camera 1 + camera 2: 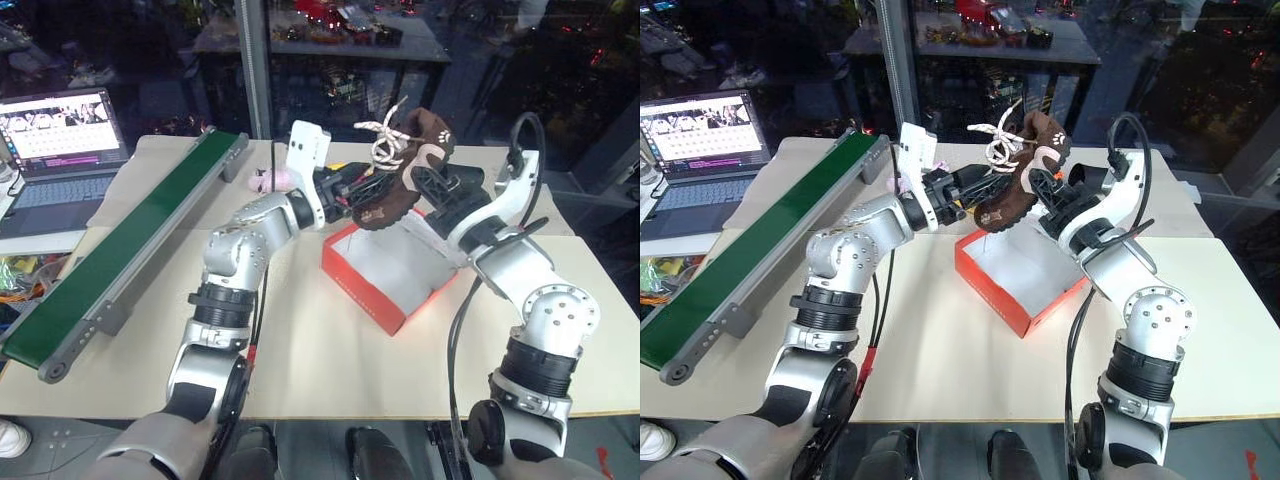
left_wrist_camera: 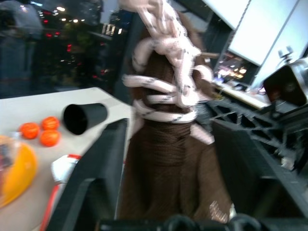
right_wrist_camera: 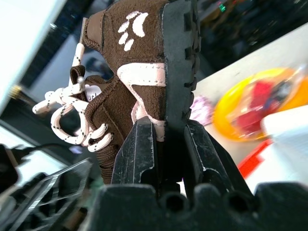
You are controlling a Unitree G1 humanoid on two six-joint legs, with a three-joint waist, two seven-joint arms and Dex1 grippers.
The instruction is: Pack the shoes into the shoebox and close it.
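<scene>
- Brown sneaker (image 1: 400, 180) is in the air above the far end of the open shoebox (image 1: 392, 272), toe tilted down toward the box, white laces (image 1: 385, 140) sticking up at 12 o'clock.
- Right gripper (image 3: 166, 139) has its two black fingers pressed on the sneaker's sole edge and side, pinching it; the right wrist view shows this clearly.
- Left gripper (image 1: 352, 188) sits at the shoe's 9 o'clock side; in the left wrist view its fingers (image 2: 103, 168) stand spread on either side of the shoe, not visibly pinching it. Judged: the shoe's weight hangs on the right gripper.
- Shoebox is on the white table (image 1: 330, 360), centre, lid flipped open toward 3 o'clock under the right arm; the white inside looks empty from the head views, though the far corner is hidden by the shoe.
- Only one sneaker is seen; I cannot tell where the second one is.
- Progress, judged: early. Box is open, first shoe is lifted but not yet in. Left: lower this shoe in, pack the other shoe, shut the lid.
- Other stuff: green conveyor belt (image 1: 130, 250) at 9 o'clock, laptop (image 1: 60, 150) at 10 o'clock, pink plush toy (image 1: 270, 180) behind the left gripper, yellow plate (image 3: 260, 103), black cup (image 2: 84, 118) lying on its side, small orange fruits (image 2: 41, 131) beside it.
</scene>
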